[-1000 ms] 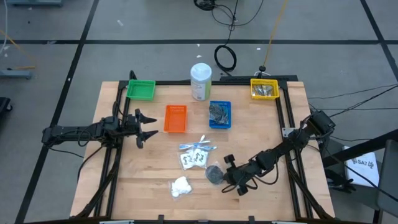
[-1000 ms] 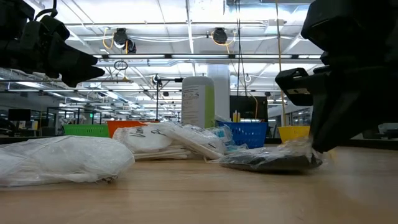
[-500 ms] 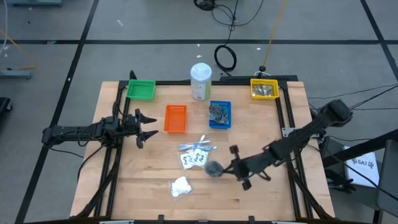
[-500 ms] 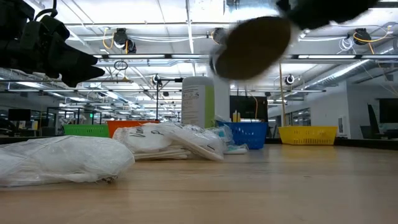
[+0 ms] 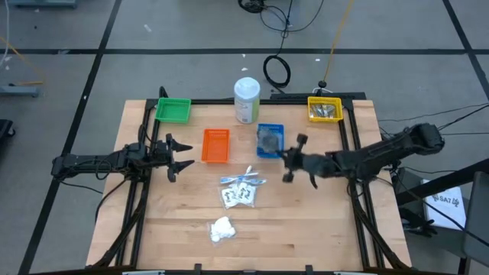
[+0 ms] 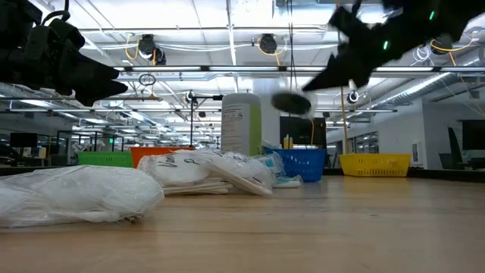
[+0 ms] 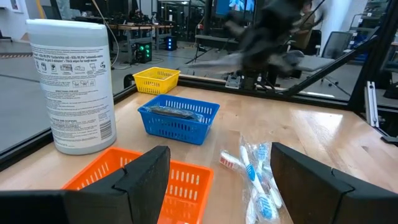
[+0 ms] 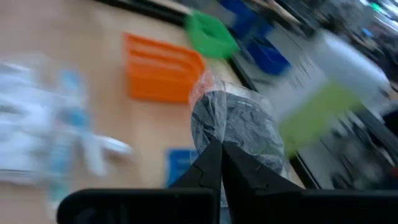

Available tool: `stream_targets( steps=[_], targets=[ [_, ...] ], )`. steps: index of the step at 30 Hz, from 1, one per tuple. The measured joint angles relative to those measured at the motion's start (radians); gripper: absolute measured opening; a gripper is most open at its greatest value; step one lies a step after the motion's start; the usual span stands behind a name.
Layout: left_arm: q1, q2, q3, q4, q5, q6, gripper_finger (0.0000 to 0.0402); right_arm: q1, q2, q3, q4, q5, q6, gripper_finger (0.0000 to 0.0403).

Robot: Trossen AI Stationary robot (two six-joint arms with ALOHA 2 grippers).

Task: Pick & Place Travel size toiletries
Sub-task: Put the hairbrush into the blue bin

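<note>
**Right arm carries a wrapped puff over the blue tray**

From where I stand, the right gripper (image 5: pixel 293 159) is up off the desk, reaching in from the right edge toward the middle of the back half. Its two fingers are pinched tight together on the clear wrapping of a dark grey puff (image 8: pixel 236 127), which hangs out past the fingertips. Seen from overhead, the puff (image 5: pixel 269 140) sits above the blue tray (image 5: pixel 270 152), and from table level it floats clear in the air (image 6: pixel 291 102), well above the wood, with nothing under it touching it.

The left gripper (image 5: pixel 177 155) waits near the left edge of the desk, lifted off the surface, its jaws spread wide with nothing between them; the two fingers (image 7: pixel 142 176) frame the orange tray (image 5: pixel 215 145) just ahead.

On the desk's middle lies a cluster of clear sachets (image 5: pixel 238 195), with the slim wrapped sticks (image 5: pixel 243 179) just behind them, touching the pile. The white fluffy wad (image 5: pixel 221 229) rests alone nearer the front edge. Along the back edge stand the green tray (image 5: pixel 173 110), the white bottle (image 5: pixel 246 100) and the yellow tray (image 5: pixel 325 109) at the back right corner.
</note>
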Motion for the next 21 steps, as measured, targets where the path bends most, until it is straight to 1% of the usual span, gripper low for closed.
stream_targets(
  steps=[2,3,7,9,10,16,19,21],
  targets=[
    [0.0,0.0,0.0,0.0,0.0,0.0,0.0274,-0.073,0.011,-0.067,0.087,-0.004,-0.002,0.0],
    [0.0,0.0,0.0,0.0,0.0,0.0,0.0274,-0.109,0.018,-0.099,0.14,-0.026,-0.01,0.0],
    [0.0,0.0,0.0,0.0,0.0,0.0,0.0274,-0.232,0.039,-0.214,0.364,-0.209,0.013,0.0],
    [0.0,0.0,0.0,0.0,0.0,0.0,0.0274,-0.269,0.051,-0.256,0.448,-0.299,0.037,0.0],
    [0.0,0.0,0.0,0.0,0.0,0.0,0.0274,-0.281,0.058,-0.27,0.481,-0.324,0.044,0.0],
    [0.0,0.0,0.0,0.0,0.0,0.0,0.0273,-0.317,0.108,-0.286,0.507,-0.396,0.053,0.0],
    [0.0,0.0,0.0,0.0,0.0,0.0,0.0274,-0.318,0.146,-0.286,0.508,-0.391,0.059,0.0001],
    [0.0,0.0,0.0,0.0,0.0,0.0,0.0274,-0.318,0.166,-0.286,0.513,-0.392,0.078,0.001]
  ],
)
